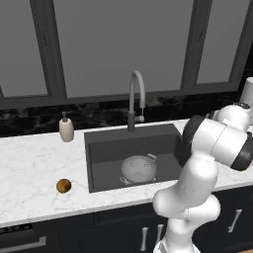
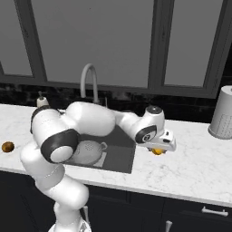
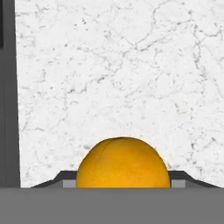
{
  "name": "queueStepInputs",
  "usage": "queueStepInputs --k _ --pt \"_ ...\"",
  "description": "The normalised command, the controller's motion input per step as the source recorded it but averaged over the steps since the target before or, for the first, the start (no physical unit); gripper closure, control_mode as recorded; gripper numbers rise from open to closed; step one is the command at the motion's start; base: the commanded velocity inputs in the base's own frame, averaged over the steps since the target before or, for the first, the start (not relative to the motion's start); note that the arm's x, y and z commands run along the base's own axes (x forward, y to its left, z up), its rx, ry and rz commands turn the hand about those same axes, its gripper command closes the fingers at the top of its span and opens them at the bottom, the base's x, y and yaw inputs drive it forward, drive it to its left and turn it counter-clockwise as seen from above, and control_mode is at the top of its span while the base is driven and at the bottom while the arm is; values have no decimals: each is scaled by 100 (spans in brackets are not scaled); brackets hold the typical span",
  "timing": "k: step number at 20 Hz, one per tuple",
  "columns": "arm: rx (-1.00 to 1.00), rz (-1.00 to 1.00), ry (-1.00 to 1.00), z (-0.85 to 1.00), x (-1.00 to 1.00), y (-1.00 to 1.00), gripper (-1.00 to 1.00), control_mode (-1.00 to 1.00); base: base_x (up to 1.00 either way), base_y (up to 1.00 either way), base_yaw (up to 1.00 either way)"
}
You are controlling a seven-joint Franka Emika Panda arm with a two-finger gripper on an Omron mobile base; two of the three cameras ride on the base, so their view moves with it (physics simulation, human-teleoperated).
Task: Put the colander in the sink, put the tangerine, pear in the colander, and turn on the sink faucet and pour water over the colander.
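A dull, mottled pear (image 1: 63, 186) sits near the front edge of the white marble desk (image 1: 29, 168), left of the sink (image 1: 99, 143). In the dark rectangular basin stands the perforated silver colander (image 1: 139, 168), behind it the arched grey faucet (image 1: 136, 96). Right of the sink, the claw (image 2: 158, 149) is low over the smooth orange tangerine (image 3: 123, 162); whether it grips I cannot tell.

I count one colander (image 1: 139, 168), one tangerine (image 3: 123, 163), one pear (image 1: 63, 186), one sink faucet (image 1: 135, 99), one soap bottle (image 1: 66, 128), one paper towel roll (image 2: 222, 113).
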Motion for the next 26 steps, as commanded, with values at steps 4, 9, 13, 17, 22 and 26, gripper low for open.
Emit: queueStepInputs --k 4,9,13,17,22,26 --pt "-12 15 -10 42 -21 100 100 -100 0 0 0" --pt "-5 10 -10 32 -24 98 100 -100 0 0 0" --pt "0 4 0 32 -22 91 100 -100 0 0 0" --pt "0 0 0 34 -7 89 100 -100 0 0 0" --pt "0 -1 0 10 0 89 100 -100 0 0 0" --pt "0 -7 0 -1 0 80 100 -100 0 0 0"
